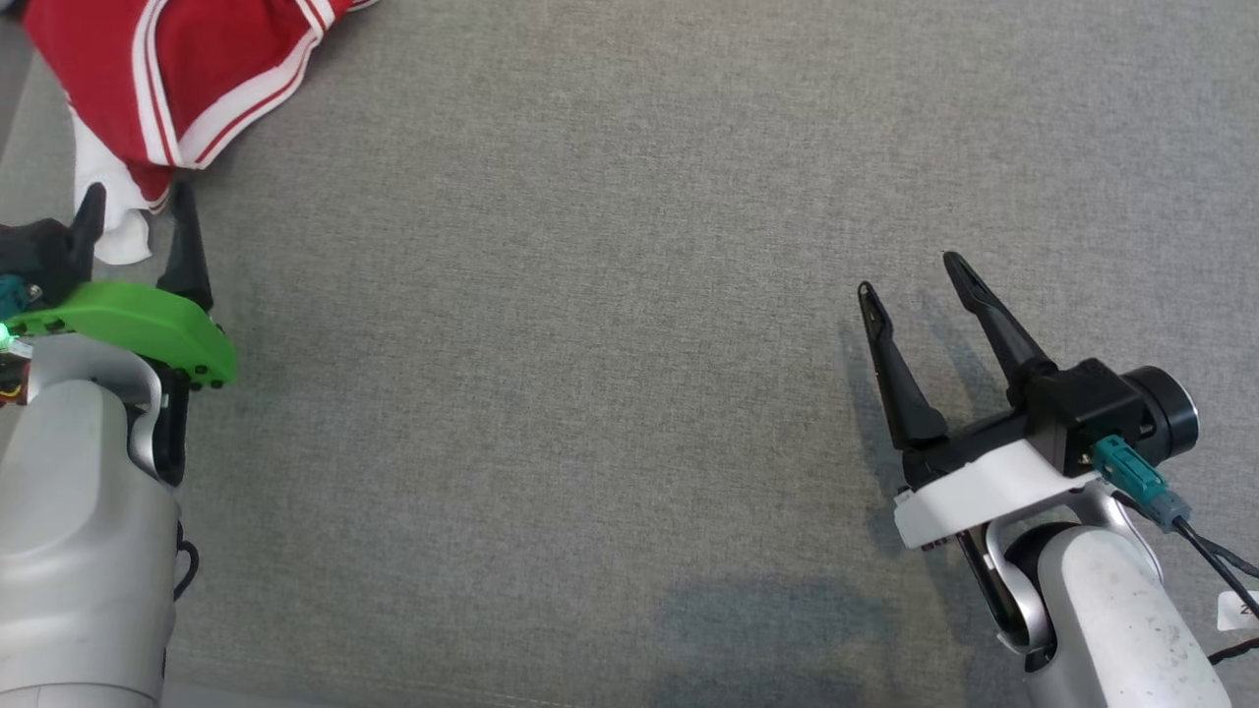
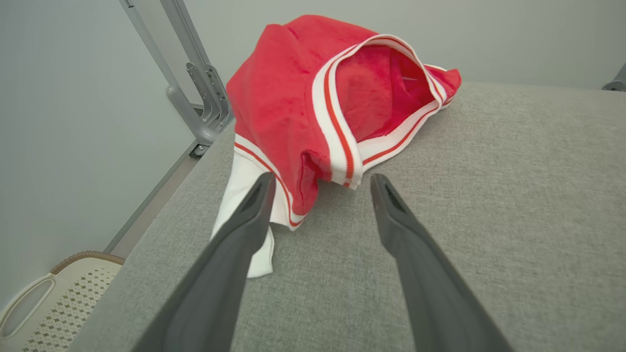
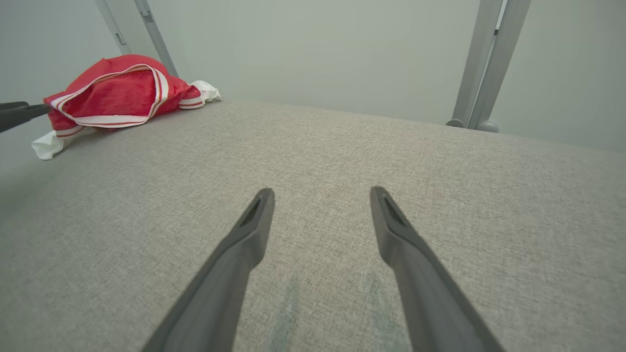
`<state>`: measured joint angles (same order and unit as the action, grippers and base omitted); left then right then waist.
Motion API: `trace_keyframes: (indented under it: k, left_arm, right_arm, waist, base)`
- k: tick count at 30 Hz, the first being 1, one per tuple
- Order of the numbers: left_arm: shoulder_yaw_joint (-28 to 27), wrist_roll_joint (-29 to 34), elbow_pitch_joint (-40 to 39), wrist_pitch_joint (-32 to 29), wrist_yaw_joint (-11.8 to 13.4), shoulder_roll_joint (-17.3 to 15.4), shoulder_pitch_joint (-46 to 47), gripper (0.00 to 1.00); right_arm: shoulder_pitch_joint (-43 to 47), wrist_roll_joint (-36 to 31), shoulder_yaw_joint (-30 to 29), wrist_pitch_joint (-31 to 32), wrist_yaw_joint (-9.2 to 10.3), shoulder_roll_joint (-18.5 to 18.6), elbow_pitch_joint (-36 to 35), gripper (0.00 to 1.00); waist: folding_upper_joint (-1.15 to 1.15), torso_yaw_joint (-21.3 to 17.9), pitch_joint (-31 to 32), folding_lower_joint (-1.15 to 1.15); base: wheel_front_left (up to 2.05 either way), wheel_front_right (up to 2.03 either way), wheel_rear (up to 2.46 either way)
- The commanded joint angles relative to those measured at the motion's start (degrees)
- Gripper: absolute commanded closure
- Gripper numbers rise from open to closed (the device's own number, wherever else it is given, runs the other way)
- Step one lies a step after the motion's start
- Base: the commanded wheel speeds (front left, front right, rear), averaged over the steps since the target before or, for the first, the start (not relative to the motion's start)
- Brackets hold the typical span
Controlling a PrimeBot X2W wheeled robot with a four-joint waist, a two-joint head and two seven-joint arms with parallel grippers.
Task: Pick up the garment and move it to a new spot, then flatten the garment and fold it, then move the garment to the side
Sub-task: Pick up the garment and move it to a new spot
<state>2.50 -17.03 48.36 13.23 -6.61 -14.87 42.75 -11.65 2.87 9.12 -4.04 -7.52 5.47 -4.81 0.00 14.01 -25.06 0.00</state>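
The red garment (image 1: 177, 69) with white stripes lies in a crumpled heap at the far left corner of the grey counter (image 1: 590, 344); a white flap sticks out at its near edge; one opening with striped trim gapes toward the left tool (image 2: 323, 180). The left tool (image 1: 138, 197) is open wide and holds nothing; its tips are right at the near edge of the garment (image 2: 283, 98); I cannot tell if they touch the cloth. The right tool (image 1: 909, 275) is open wide too, over bare counter at the near right, well apart from the garment (image 3: 112, 98). A white basket (image 2: 58, 293) with holes sits below the counter's left side; grey metal posts (image 3: 484, 63) stand at the far edge.
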Motion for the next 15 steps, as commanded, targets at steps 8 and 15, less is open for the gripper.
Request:
trace_keyframes:
  k: [8,15]
  left_arm:
    - [-1.12,-0.4,7.82,1.5,1.11,-1.92,6.71,0.0]
    - [-1.41,0.17,8.08,1.96,1.2,-3.29,8.63,1.0]
  right_arm:
    - [-0.89,-0.01,-0.32,0.17,0.06,0.26,-1.95,0.0]
    - [-1.23,0.4,-0.83,-1.05,0.06,-0.42,-0.9,0.0]
  waist:
    - [0.0,-3.71,-4.69,0.0]
    - [0.0,-3.85,-3.99,0.0]
  base:
    - [0.0,0.0,0.0]
    - [0.0,0.0,0.0]
